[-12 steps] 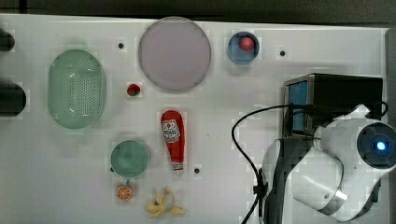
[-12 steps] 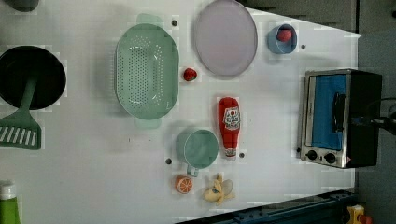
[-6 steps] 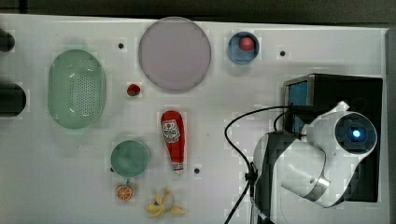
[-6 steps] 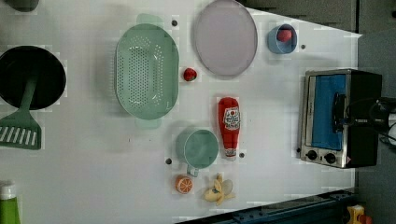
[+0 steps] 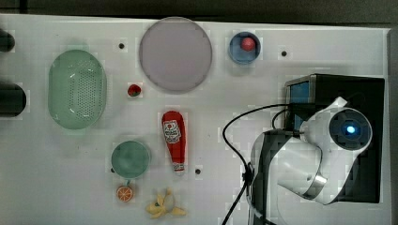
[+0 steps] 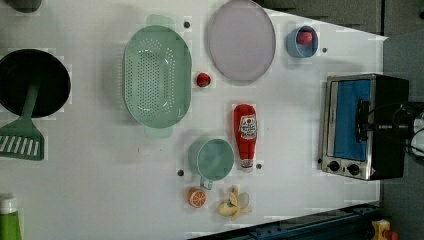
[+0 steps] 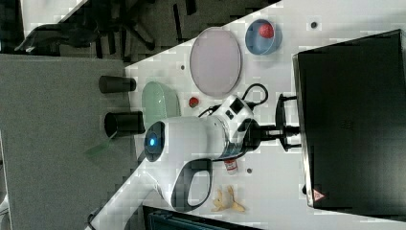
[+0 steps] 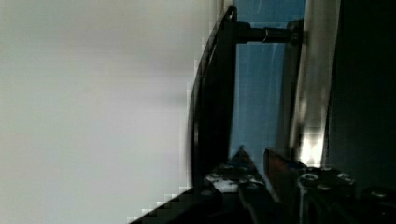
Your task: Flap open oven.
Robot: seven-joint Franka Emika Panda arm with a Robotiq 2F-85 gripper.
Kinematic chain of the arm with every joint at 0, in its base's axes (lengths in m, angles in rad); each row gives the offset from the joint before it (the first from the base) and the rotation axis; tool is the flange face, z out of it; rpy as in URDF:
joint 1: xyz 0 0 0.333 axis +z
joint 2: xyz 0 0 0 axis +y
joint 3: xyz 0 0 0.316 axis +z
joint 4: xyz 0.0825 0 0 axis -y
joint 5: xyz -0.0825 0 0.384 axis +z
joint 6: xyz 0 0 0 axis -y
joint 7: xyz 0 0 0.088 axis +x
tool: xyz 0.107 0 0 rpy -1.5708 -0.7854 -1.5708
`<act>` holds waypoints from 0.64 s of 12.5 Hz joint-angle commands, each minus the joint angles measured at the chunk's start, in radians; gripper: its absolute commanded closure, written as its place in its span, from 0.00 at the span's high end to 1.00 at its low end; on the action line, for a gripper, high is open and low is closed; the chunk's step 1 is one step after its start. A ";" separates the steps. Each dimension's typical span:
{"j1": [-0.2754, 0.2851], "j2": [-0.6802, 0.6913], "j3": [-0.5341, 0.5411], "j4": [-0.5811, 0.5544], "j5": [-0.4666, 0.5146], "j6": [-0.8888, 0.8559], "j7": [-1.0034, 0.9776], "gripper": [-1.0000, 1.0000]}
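The oven [image 5: 338, 86] is a black box at the top view's right edge, and its blue glass door [image 6: 350, 120] lies flat against the silver frame. My gripper [image 7: 283, 128] reaches down at the oven's front, its closed fingers in the gap between the dark bar handle [image 7: 280, 108] and the door. In the wrist view the handle [image 8: 215, 93] runs down in front of the blue glass to my gripper [image 8: 247, 172]. The white arm [image 5: 347, 129] covers the lower part of the oven's front in the top view.
A ketchup bottle [image 5: 173, 140], green cup [image 5: 130, 159], orange slice [image 5: 124, 193] and banana [image 5: 164, 206] lie at the top view's left of the oven. Farther off are a lilac plate [image 5: 175, 54], blue bowl [image 5: 244, 47] and green colander [image 5: 77, 89]. A black cable [image 5: 234, 140] loops beside the arm.
The arm has lowered the gripper a little at the handle. The door stands as before.
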 commanded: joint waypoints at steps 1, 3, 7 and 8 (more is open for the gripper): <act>0.063 -0.010 0.021 -0.007 -0.119 -0.005 0.135 0.17; 0.090 -0.010 0.042 -0.027 -0.180 -0.005 0.267 0.17; 0.134 0.015 0.117 -0.057 -0.340 -0.008 0.480 0.17; 0.142 0.034 0.134 -0.058 -0.390 -0.009 0.550 0.17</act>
